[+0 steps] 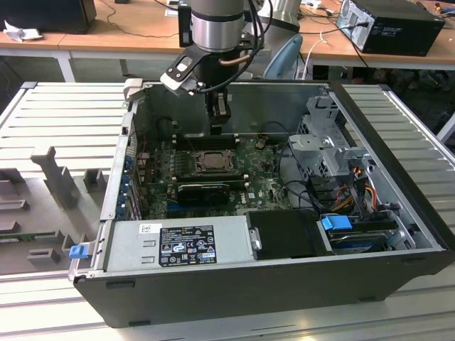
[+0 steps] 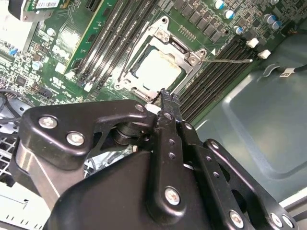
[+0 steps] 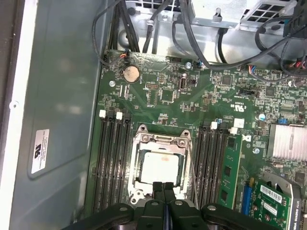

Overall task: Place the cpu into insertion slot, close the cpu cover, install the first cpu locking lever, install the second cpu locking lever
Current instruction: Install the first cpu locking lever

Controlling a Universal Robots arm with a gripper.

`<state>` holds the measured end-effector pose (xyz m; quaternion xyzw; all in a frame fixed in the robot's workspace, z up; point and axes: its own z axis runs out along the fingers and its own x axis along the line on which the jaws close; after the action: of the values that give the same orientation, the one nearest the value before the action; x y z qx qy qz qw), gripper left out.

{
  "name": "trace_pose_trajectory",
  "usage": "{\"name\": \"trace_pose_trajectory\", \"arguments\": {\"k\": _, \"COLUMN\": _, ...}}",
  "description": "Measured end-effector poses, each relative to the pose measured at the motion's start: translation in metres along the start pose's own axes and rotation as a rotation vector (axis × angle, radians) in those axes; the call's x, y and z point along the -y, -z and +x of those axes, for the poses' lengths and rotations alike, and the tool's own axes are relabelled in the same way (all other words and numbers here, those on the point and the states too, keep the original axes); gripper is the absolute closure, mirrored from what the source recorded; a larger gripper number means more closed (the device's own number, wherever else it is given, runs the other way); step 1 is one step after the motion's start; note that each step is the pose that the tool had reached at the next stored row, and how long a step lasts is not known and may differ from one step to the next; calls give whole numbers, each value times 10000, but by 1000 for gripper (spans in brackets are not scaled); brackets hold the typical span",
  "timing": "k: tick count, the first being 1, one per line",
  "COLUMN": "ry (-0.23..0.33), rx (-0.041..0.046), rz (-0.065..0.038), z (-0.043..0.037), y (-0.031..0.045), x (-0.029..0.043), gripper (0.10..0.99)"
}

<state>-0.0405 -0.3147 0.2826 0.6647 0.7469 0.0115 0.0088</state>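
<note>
Black pincer (image 3: 164, 189), fingertips pressed together, hangs close above one edge of the cpu cover (image 3: 160, 141); the cpu (image 3: 160, 167) sits in the insertion slot (image 2: 138, 61); the cover lies flat around it.

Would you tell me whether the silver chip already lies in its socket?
Yes: in the first wrist view the chip lies flat inside the socket, with the metal cover framing it.
</note>
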Motion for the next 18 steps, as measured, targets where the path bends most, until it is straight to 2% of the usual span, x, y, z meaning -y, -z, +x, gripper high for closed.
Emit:
{"name": "trace_pose_trajectory", "arguments": {"k": 6, "ry": 499, "rx": -15, "rz": 0, "z": 0, "y": -1, "x": 0, "gripper": 980}}
{"name": "trace_pose_trajectory", "arguments": {"k": 18, "ry": 1899, "rx": -55, "rz": 3, "z": 0, "y": -1, "x": 0, "gripper": 980}}
